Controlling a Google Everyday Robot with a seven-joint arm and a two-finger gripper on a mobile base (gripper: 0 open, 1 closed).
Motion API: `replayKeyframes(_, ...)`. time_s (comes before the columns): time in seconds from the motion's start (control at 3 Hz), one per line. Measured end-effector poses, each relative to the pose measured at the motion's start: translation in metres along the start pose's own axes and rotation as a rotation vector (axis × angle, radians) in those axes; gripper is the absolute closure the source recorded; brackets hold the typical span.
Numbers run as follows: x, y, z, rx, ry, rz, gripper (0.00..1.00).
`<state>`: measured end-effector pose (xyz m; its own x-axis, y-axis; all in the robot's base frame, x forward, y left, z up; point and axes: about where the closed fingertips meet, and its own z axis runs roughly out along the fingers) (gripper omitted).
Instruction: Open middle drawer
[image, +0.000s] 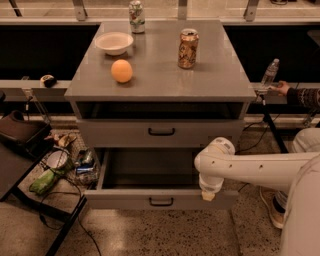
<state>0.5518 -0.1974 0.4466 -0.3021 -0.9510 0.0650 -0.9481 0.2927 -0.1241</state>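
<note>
Looks like a robotics lab or test room, not a home. Speckled hard floor (150, 235) with a loose black cable (252, 141) trailing over it. Wire basket of clutter (80, 167) set just beside a plain grey metal counter (160, 82). Staged props on top: a white bowl (114, 42), an orange (121, 71), two drink cans (188, 48). Long grey ledge (20, 86) behind. White robot arm (260, 165) reaching in from the right, gripper (208, 194) pointed down at the front edge of the pulled-out middle drawer (125, 200). At the right edge, a person's hand (281, 88) by a water bottle (269, 75).
</note>
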Motion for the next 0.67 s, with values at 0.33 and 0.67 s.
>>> replayKeyframes(0.33, 0.0000, 0.0000, 0.0000, 0.000, 0.000, 0.000, 0.83)
replayKeyframes(0.67, 0.0000, 0.0001, 0.0001, 0.000, 0.000, 0.000, 0.60)
